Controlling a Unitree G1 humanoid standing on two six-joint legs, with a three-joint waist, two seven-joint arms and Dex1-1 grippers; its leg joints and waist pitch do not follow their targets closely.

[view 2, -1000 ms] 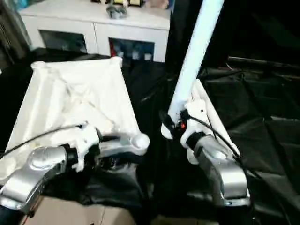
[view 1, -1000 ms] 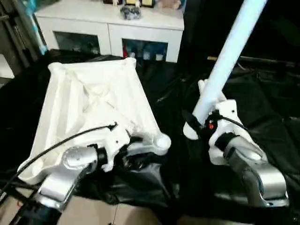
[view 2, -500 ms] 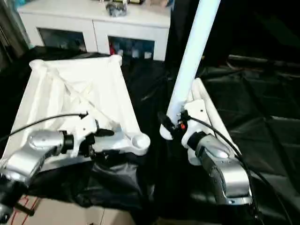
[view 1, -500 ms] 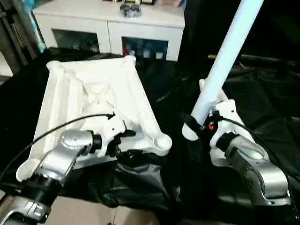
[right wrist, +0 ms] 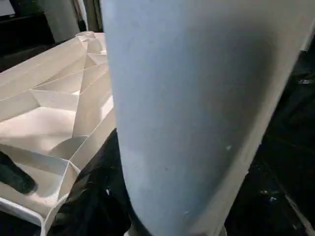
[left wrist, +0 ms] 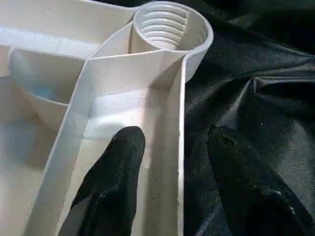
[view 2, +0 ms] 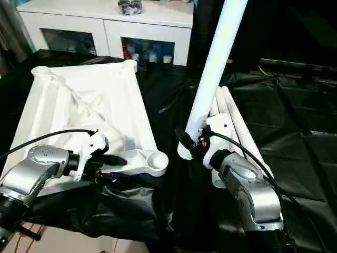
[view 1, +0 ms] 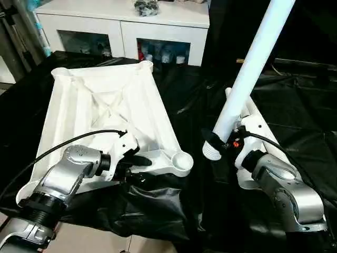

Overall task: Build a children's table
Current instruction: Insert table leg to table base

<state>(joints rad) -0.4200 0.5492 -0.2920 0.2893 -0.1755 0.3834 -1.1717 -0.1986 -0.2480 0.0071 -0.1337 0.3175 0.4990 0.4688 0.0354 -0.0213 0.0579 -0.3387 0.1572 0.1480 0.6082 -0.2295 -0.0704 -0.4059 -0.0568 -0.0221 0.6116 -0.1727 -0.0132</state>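
Head views: the table top (view 1: 105, 113) lies underside up on the black-draped worktop (view 1: 295, 105), its near corner socket (view 1: 181, 159) empty and no leg fitted; spare legs (view 2: 231, 113) lie beside it. The right gripper (view 1: 224, 143), jaws closed around one leg (view 1: 253, 63), holds it tilted upright, threaded end just beside the socket. Left wrist view: the left gripper (left wrist: 179, 147) straddles the top's edge rib, jaws part open, fingers (left wrist: 118, 167) apparently not yet clamped. Against the earlier frame, these jaws have narrowed and the left arm has drawn back.
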